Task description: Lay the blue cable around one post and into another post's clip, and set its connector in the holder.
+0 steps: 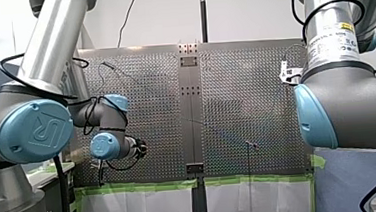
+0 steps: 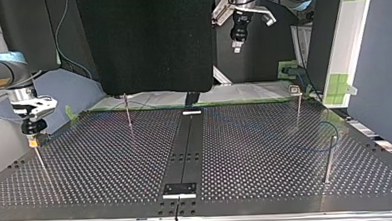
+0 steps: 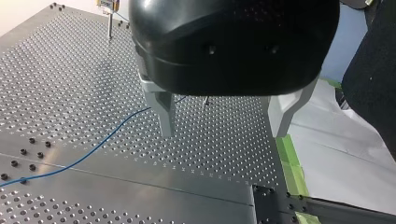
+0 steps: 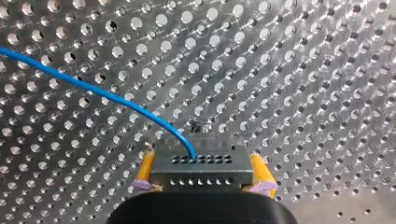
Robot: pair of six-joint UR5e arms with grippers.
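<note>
The metal connector (image 4: 201, 169) with rows of small holes sits between my right gripper's (image 4: 201, 155) yellow pads (image 4: 145, 170), which lie against its two sides. The blue cable (image 4: 107, 95) leaves the connector's top face and curves away over the perforated plate. In the top view my right gripper (image 2: 32, 141) stands at the left over a thin slanted post (image 2: 40, 162). At that view's right the blue cable (image 2: 331, 130) bends around a tall post (image 2: 329, 157). My left gripper (image 3: 224, 126) hangs open above the plate with nothing between its fingers; the cable (image 3: 93, 150) runs beside it.
Two more posts (image 2: 128, 112) (image 2: 298, 106) stand near the plate's far edge in the top view. A dark strip (image 2: 185, 146) runs down the middle of the plate. Green tape (image 3: 292, 163) marks the plate's edge beside my left gripper.
</note>
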